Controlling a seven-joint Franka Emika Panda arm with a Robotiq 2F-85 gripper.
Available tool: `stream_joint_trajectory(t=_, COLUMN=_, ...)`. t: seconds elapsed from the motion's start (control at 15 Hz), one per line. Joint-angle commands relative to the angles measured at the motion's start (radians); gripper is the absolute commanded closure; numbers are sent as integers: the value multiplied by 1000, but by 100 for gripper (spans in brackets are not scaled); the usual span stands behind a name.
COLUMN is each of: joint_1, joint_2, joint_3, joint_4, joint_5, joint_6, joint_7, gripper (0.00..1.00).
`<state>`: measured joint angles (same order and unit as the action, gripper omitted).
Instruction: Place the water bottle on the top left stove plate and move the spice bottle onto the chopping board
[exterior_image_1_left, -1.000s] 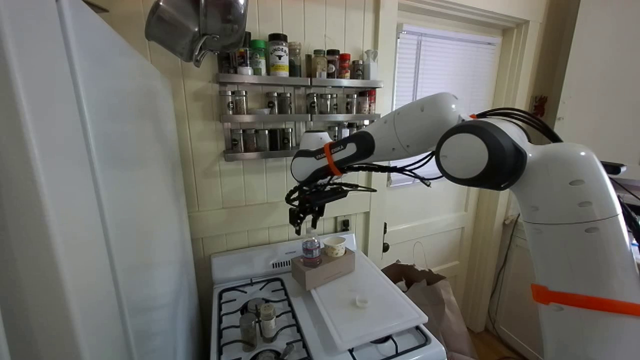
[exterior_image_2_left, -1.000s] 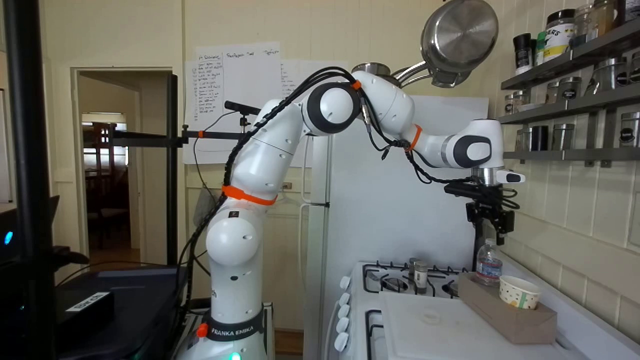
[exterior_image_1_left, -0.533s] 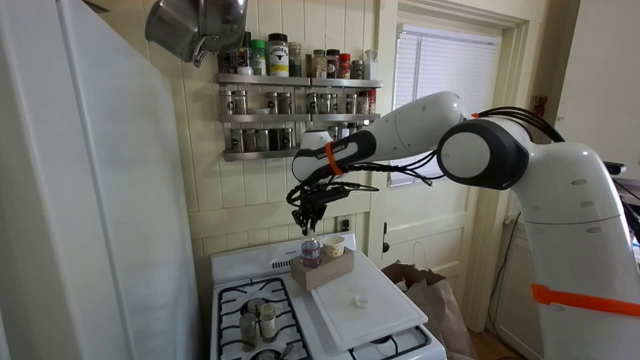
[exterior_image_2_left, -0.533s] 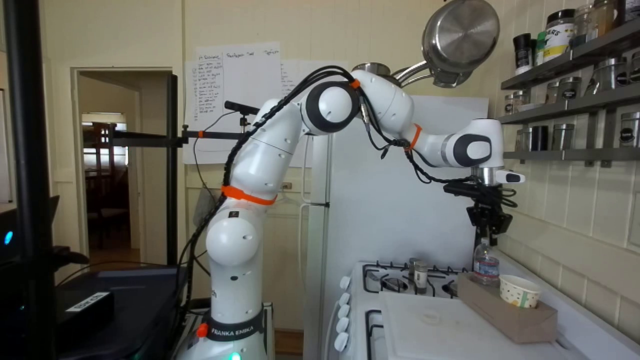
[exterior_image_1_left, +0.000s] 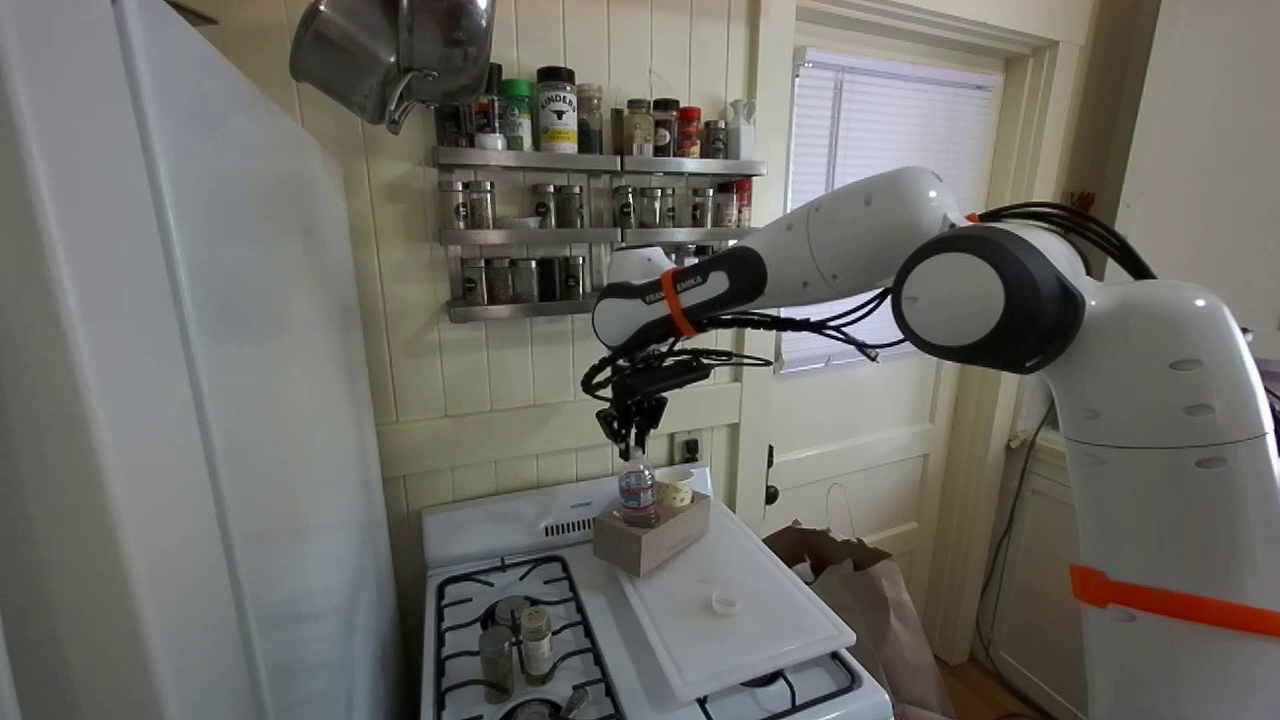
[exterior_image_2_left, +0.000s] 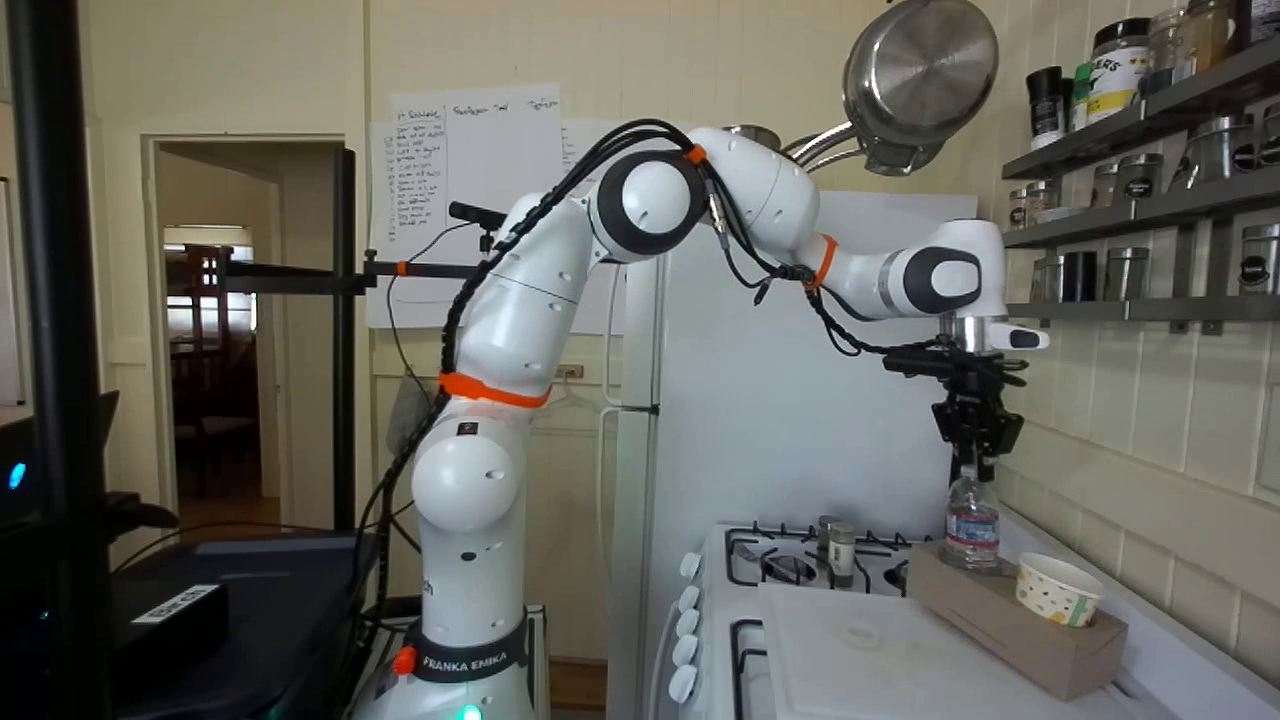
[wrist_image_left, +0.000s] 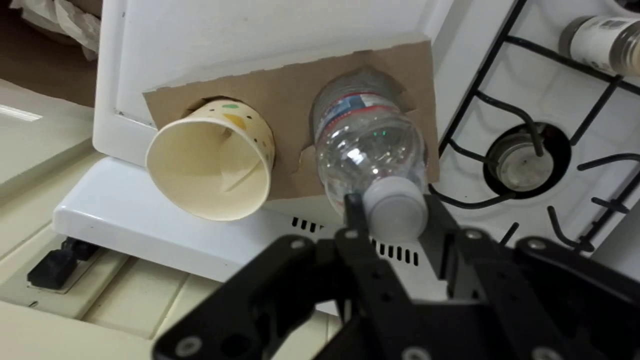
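1. Gripper (wrist_image_left: 392, 207): clenched on the water bottle (wrist_image_left: 370, 145); fingers (wrist_image_left: 356, 215) at either side of the white cap (wrist_image_left: 395, 220).
2. Water bottle, clear, red-and-blue-labelled: standing in a hole of the cardboard carrier (wrist_image_left: 290, 120), next to a spotted paper cup (wrist_image_left: 210, 165); whether its base has risen at all is hard to tell from these angles.
3. Top left stove plate (wrist_image_left: 525, 172), a rear burner under the black grate (wrist_image_left: 540, 51): near the carrier; water bottle not yet upon it.
4. Spice bottle (exterior_image_1_left: 536, 642), squat, pale-labelled: upright among the grate bars, just beside a clear jar (exterior_image_1_left: 497, 660); well apart from the gripper.
5. Chopping board (exterior_image_1_left: 770, 650), white: bearing a small pale round piece (exterior_image_1_left: 724, 603); overlapped at the rear by the carrier; spice bottle not on it.
6. Progress, as judged: early; done, the hold on the water bottle; left of the first half, to draw it free of the carrier, take it across to the plate, set it down and let go; the second half, the spice bottle's transfer to the board, wholly outstanding; the hole seems close-fitting, so the carrier may come up with the bottle.
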<state>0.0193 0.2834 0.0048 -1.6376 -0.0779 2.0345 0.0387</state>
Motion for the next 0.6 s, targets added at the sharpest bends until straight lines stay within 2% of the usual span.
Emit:
stream_joint_trajectory(t=0.0, joint_1=0, joint_2=-81, joint_3=-13, joint_4=-43, joint_5=-13, joint_6=-20, joint_7=22, gripper=92)
stream_joint_trajectory(t=0.27, joint_1=-6, joint_2=-121, joint_3=-11, joint_4=-63, joint_5=7, joint_6=-24, joint_7=4, gripper=92)
stream_joint_trajectory(t=0.53, joint_1=-6, joint_2=-189, joint_3=13, joint_4=-109, joint_5=75, joint_6=40, joint_7=-70, gripper=92)
